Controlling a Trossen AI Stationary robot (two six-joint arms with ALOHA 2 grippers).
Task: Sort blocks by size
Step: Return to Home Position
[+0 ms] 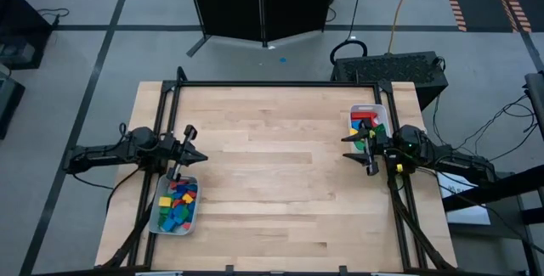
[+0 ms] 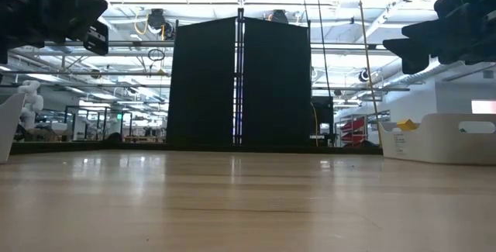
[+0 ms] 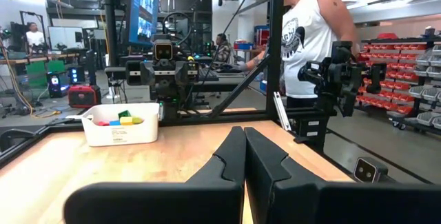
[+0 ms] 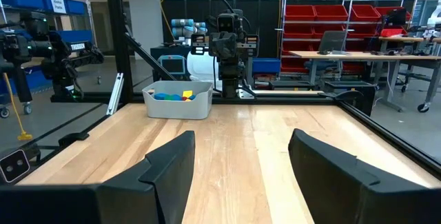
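On your tabletop (image 1: 272, 183), the left tray (image 4: 176, 108) sits by the near-left corner and the right tray (image 3: 118, 131) by the far-right corner. Both hold blocks (image 1: 176, 201). Your left gripper (image 3: 244, 141), at the left edge, has its fingers pressed together on nothing. Your right gripper (image 4: 241, 138), at the right edge, is partly open and empty.

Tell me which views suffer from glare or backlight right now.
Low view: bright ceiling lights backlight the scene, so the left gripper and right gripper read as black silhouettes, and the tabletop shows a pale sheen. High view: even light, no glare; the blocks in the left bin show distinct colours.
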